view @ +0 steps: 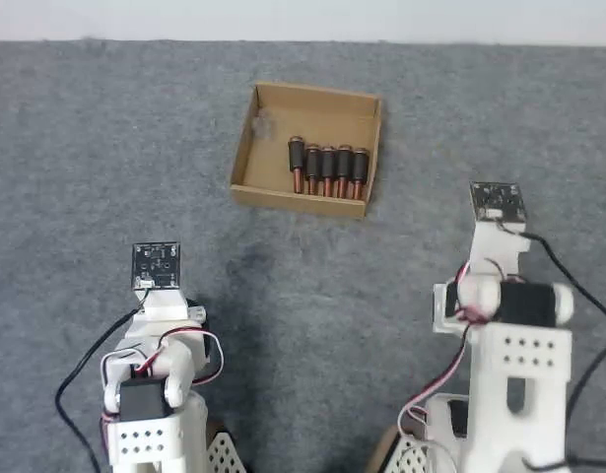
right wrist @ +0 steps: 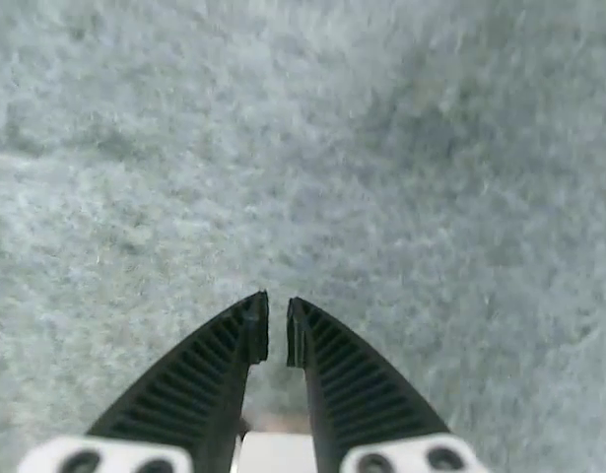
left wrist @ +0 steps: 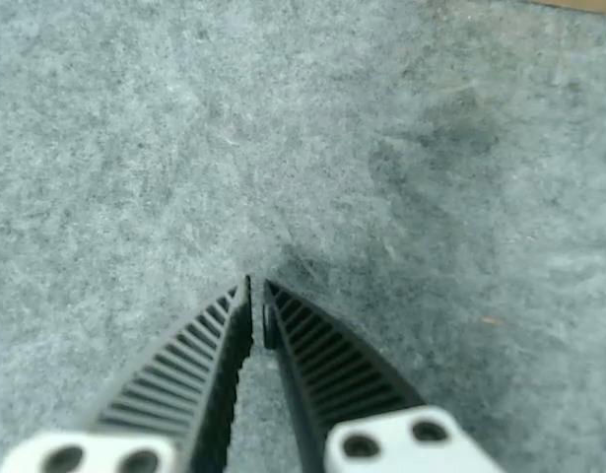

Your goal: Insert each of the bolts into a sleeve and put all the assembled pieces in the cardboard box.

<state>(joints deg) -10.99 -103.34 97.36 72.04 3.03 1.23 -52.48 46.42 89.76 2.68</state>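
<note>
Cardboard box (view: 295, 200) sits on grey felt mat (view: 96, 138), far-middle of table. Five bolt-and-sleeve pieces (view: 328, 169) lie inside, side by side in a row, in right half of box, dark ends toward far wall, copper ends toward near wall. Left half of box bare but for a small pale scrap. Both arms sit back at near edge, well apart from box. Left gripper (left wrist: 256, 293): fingers pretty much together, nothing between, just mat under it. Right gripper (right wrist: 277, 307): same deal, tips nearly touching, holding nothing.

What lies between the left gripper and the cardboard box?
Just bare grey mat: the left wrist view shows it ahead of the left gripper, and the high view shows it up to the cardboard box.
</note>
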